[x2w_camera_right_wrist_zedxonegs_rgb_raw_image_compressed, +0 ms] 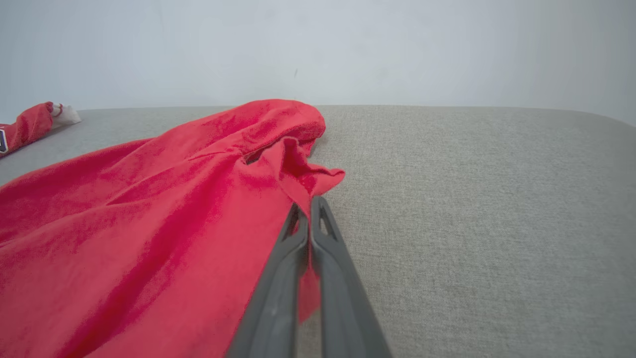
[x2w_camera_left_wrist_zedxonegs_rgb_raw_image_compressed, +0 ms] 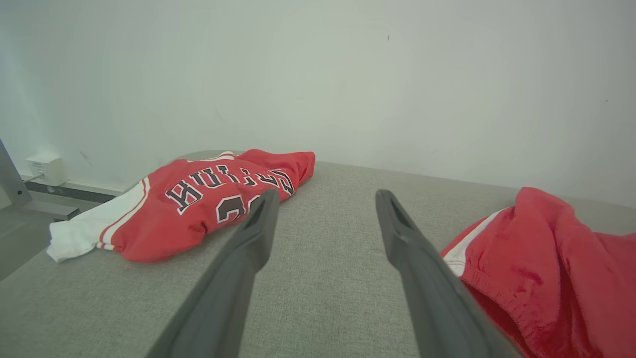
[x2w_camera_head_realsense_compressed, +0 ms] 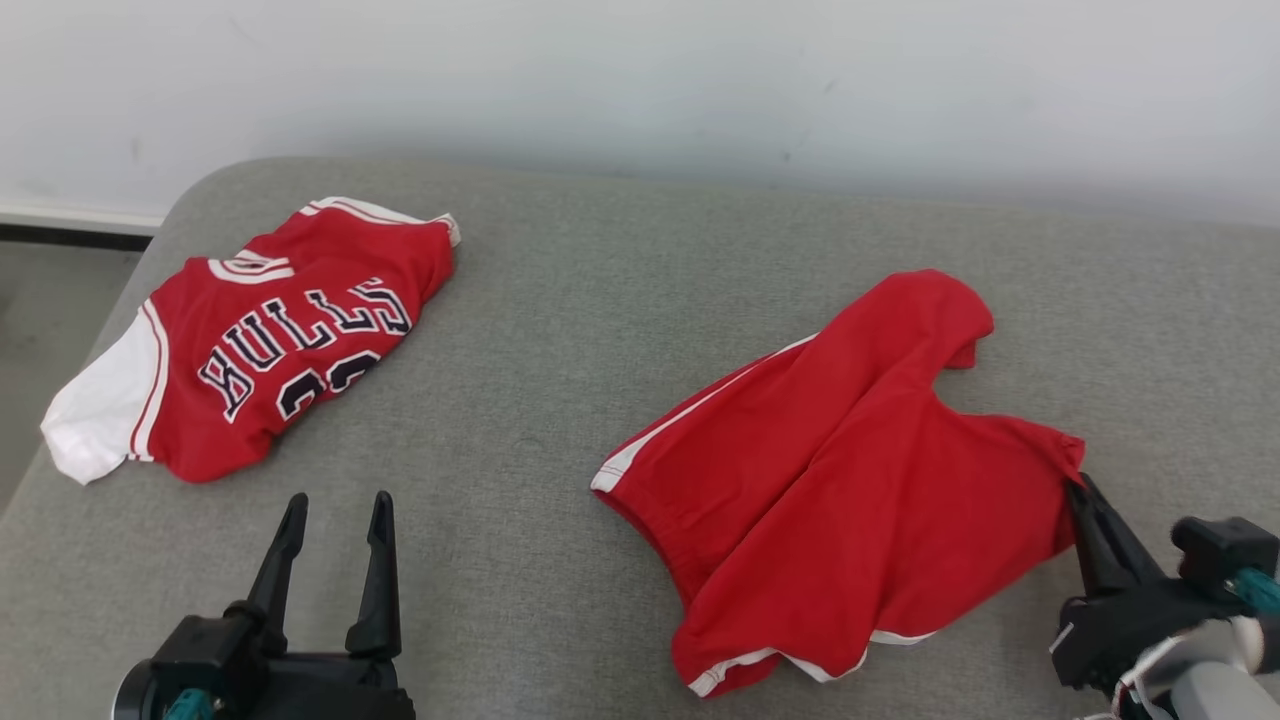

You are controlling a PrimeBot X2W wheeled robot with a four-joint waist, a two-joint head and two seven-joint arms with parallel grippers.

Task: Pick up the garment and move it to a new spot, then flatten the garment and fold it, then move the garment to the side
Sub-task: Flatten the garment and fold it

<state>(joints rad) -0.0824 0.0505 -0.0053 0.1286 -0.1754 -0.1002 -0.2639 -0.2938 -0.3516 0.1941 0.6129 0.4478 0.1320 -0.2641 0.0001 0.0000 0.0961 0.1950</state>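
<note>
Fingers, head view: right fingers (x2w_camera_head_realsense_compressed: 1100,535) pressed together on the right-hand corner of the red shorts (x2w_camera_head_realsense_compressed: 850,470). The left fingers (x2w_camera_head_realsense_compressed: 379,570) are spread wide with nothing between them, above bare fabric near the front edge of the grey cushioned surface (x2w_camera_head_realsense_compressed: 600,300).
Garment, head view: the red shorts lie rumpled and creased right of centre. One leg points toward the back edge, and the white-trimmed hems are near the front edge.
Other cloth, head view: a red and white jersey (x2w_camera_head_realsense_compressed: 270,340) lies bunched near the back left corner, well apart from the red shorts.
Left wrist view: the left fingers stand apart over grey fabric. The jersey is ahead on one side, and the elastic waistband of the red shorts is just beside the other finger.
Right wrist view: the right fingers are closed tip to tip with a fold of red cloth pinched between them. The rest of the garment rests on the cushioned surface.
Progress: this looks like the very start. A corner is gripped, but the garment is not yet lifted.
Left to do: carrying it to a new spot, flattening, folding, and moving it aside.
</note>
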